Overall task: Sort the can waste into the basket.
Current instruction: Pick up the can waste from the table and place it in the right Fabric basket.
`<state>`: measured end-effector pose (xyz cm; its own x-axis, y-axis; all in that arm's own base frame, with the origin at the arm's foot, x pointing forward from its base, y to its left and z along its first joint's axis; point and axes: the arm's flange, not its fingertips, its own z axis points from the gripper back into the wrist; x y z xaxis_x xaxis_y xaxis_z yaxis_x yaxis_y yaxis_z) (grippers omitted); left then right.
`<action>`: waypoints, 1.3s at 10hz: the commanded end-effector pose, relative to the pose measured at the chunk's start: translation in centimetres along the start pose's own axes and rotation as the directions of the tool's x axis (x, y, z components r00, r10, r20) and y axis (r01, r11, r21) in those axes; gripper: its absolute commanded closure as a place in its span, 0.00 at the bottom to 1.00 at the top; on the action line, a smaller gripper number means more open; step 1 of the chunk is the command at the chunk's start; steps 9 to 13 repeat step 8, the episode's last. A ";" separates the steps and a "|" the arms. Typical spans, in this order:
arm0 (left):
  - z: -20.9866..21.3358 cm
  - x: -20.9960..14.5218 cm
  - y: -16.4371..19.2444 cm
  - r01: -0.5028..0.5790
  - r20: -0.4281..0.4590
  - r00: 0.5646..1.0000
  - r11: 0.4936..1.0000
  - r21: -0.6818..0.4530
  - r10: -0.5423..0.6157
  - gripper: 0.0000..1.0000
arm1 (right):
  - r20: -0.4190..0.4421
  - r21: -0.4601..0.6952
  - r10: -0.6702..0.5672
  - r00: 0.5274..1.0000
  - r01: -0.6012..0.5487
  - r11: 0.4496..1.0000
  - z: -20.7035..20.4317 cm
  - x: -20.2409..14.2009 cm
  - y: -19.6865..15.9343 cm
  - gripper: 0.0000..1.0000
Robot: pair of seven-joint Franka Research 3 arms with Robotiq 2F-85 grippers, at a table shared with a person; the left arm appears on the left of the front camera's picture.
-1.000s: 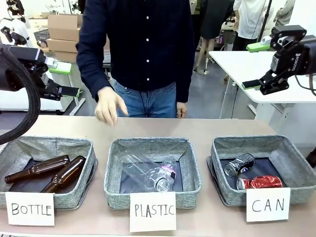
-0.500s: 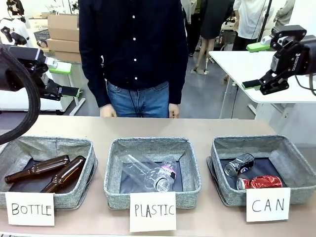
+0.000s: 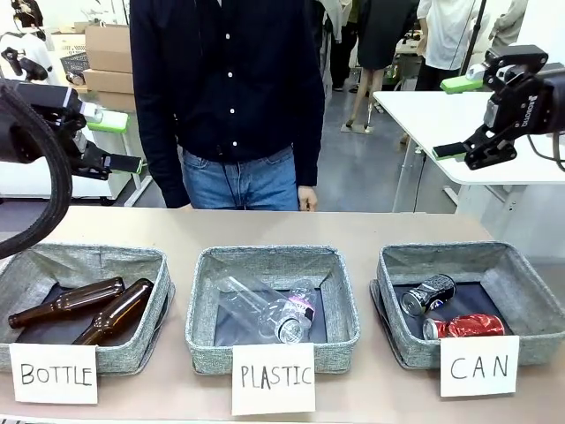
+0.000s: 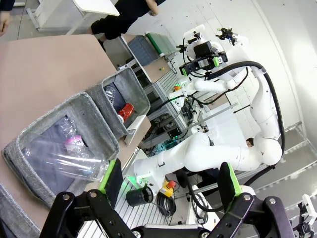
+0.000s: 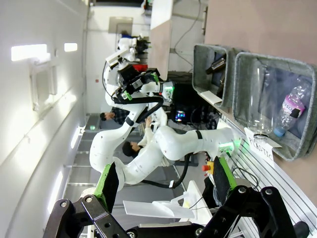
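Two cans [image 3: 450, 311] lying sideways in basket [image 3: 521, 274]; both pincers [image 4: 168, 191] [image 5: 163, 186] spread, empty.

**White robot arms with black grippers; person in dark shirt and jeans**

Glossy white, rounded arm segments [image 4: 257, 114] with a thick black cable looping alongside. Black two-finger left gripper [image 4: 168, 191] and matching right gripper [image 5: 163, 184], each finger faced with a bright green pad [image 4: 229, 181]. White lettering on the black body of the right gripper. Across the table, a dark navy button-up shirt [image 3: 225, 79] with small white buttons, long sleeves, and blue denim jeans [image 3: 238, 181].
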<state>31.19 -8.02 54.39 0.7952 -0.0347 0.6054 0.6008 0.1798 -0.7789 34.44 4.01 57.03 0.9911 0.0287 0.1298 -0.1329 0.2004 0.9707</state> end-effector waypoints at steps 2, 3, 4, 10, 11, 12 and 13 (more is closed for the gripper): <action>0.1 0.1 -0.4 -0.006 0.013 1.000 1.000 -0.011 0.006 0.00 | 0.001 0.023 0.021 1.000 -0.021 1.000 0.1 0.3 0.3 0.00; 0.1 0.1 -0.4 -0.006 0.013 1.000 1.000 -0.011 0.006 0.00 | 0.001 0.023 0.021 1.000 -0.021 1.000 0.1 0.3 0.3 0.00; 0.1 0.1 -0.4 -0.006 0.013 1.000 1.000 -0.011 0.006 0.00 | 0.001 0.023 0.021 1.000 -0.021 1.000 0.1 0.3 0.3 0.00; 0.1 0.1 -0.4 -0.006 0.013 1.000 1.000 -0.011 0.006 0.00 | 0.001 0.023 0.021 1.000 -0.021 1.000 0.1 0.3 0.3 0.00; 0.1 0.1 -0.4 -0.006 0.013 1.000 1.000 -0.011 0.006 0.00 | 0.001 0.023 0.021 1.000 -0.021 1.000 0.1 0.3 0.3 0.00; 0.1 0.1 -0.4 -0.006 0.013 1.000 1.000 -0.011 0.006 0.00 | 0.001 0.023 0.021 1.000 -0.021 1.000 0.1 0.3 0.3 0.00; 0.1 0.1 -0.4 -0.006 0.013 1.000 1.000 -0.011 0.006 0.00 | 0.001 0.023 0.021 1.000 -0.021 1.000 0.1 0.3 0.3 0.00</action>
